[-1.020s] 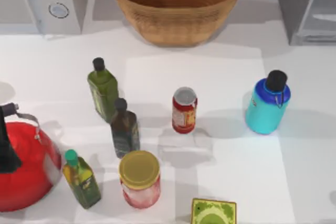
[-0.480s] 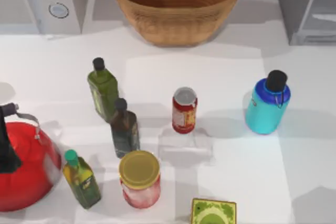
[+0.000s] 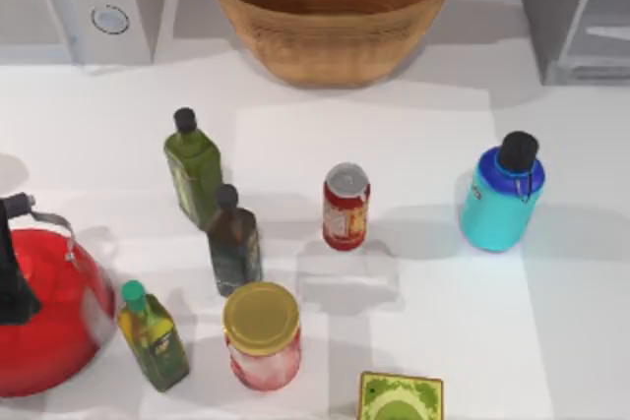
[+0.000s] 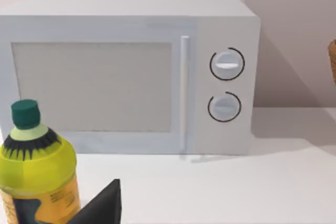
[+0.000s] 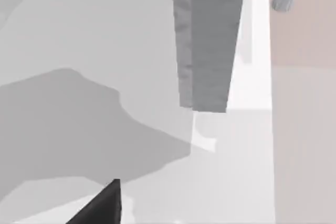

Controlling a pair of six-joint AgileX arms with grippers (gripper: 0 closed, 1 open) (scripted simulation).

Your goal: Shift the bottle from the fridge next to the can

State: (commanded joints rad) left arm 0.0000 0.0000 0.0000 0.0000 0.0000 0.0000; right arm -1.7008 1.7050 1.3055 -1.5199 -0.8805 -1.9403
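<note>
The bottle (image 3: pixel 500 197) stands upright on the table (image 3: pixel 443 322), toward the right side, out in front of the fridge (image 3: pixel 576 12) at the far right corner. The can (image 3: pixel 346 206) stands near the middle, well apart from the bottle, to its left. From above, no claw is anywhere near either of them. Each wrist view catches just a dark sliver of finger, so I cannot tell whether either claw is apart or together. The left wrist faces the microwave (image 4: pixel 131 72).
</note>
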